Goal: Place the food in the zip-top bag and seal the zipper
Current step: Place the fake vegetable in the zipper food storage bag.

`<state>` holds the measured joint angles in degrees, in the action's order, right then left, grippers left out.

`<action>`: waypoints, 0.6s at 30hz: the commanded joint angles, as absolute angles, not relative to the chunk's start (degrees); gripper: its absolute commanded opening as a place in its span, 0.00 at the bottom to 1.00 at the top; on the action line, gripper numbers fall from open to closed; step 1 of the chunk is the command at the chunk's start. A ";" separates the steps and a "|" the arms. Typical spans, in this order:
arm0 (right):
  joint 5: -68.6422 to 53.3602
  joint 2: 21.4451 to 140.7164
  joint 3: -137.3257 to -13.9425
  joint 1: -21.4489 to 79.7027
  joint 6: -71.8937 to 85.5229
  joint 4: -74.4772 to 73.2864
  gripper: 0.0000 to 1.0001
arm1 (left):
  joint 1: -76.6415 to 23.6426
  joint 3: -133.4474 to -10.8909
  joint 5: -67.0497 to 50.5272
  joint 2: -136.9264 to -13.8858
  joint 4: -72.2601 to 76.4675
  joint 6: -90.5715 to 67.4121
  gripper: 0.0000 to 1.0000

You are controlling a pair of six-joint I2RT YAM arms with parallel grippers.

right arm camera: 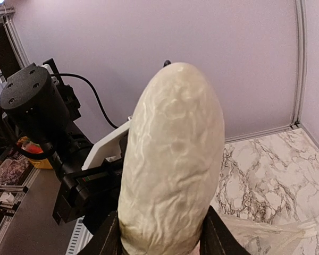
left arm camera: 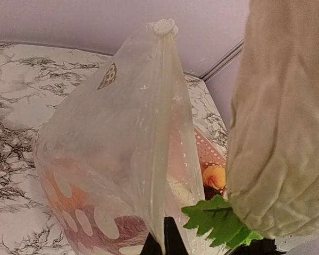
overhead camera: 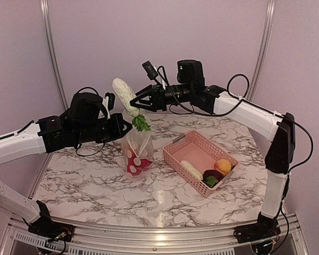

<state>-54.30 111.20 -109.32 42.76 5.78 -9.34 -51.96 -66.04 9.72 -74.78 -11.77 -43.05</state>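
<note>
The zip-top bag stands upright on the marble table, with a red piece inside. My left gripper is shut on the bag's upper edge and holds it up. My right gripper is shut on a white oblong vegetable with green leaves, held above the bag's mouth; it fills the right wrist view. In the left wrist view the vegetable and its leaves hang to the right of the bag. The zipper strip is not clearly visible.
A pink slotted basket sits right of the bag, holding a white oblong piece, an orange-peach round piece, a dark purple piece and a green leafy piece. Purple walls enclose the table.
</note>
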 commanded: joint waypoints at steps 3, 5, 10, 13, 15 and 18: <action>-52.23 111.73 -105.78 42.98 8.54 1.19 0.32 | -51.99 -64.70 10.29 -70.49 -7.32 -45.60 0.00; -51.66 111.69 -102.64 42.97 8.46 3.02 0.32 | -51.98 -63.69 11.05 -68.92 -6.73 -46.23 0.00; -50.80 111.38 -98.41 42.95 8.65 5.17 0.34 | -51.96 -62.01 12.03 -66.16 -6.44 -47.12 0.00; -48.70 110.73 -96.97 42.98 8.66 4.66 0.34 | -51.96 -60.50 13.39 -64.80 -6.18 -47.75 0.00; -46.79 110.06 -96.18 43.06 7.96 3.62 0.34 | -51.94 -59.63 14.47 -64.12 -6.05 -47.98 0.00; -43.47 108.81 -94.76 43.56 6.89 1.52 0.34 | -51.92 -58.63 16.06 -63.74 -6.05 -47.95 0.00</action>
